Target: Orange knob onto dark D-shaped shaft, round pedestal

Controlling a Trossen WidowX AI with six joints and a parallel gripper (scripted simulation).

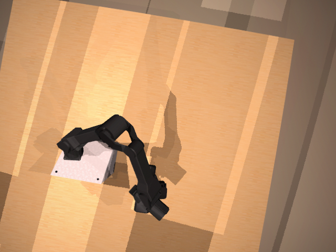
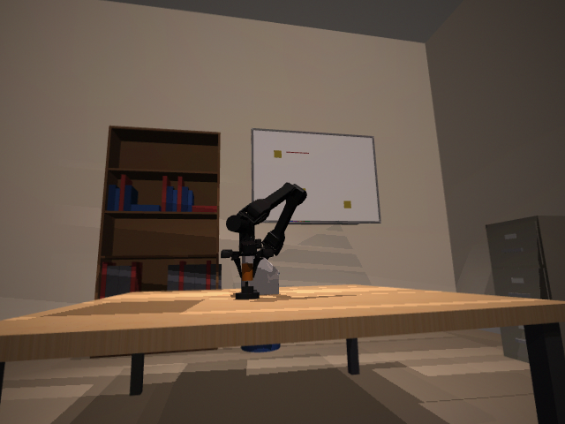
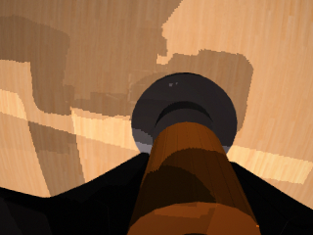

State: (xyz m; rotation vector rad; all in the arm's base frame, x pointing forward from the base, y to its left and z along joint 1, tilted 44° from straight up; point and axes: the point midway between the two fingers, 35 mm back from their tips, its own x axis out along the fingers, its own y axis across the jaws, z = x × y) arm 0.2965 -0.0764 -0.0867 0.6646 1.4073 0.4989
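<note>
The orange knob (image 2: 247, 272) (image 3: 191, 166) is an upright cylinder between the fingers of my gripper (image 2: 246, 268) (image 3: 187, 164), which is shut on it. The round dark pedestal (image 2: 247, 296) (image 3: 183, 85) stands on the table below the knob. In the exterior view a short thin piece of the dark shaft (image 2: 246, 283) shows between the knob's lower end and the pedestal's raised middle. Whether the shaft's tip is inside the hole cannot be told. In the wrist view the knob hides the shaft. The hole and both flat sides are hidden. In the top view the arm covers the knob and pedestal.
The arm's light base block (image 1: 81, 168) (image 2: 267, 278) stands behind the pedestal in the exterior view. The wooden table (image 1: 211, 108) (image 2: 319, 314) carries shadows of the arm. A bookcase, a whiteboard and a cabinet stand beyond the table.
</note>
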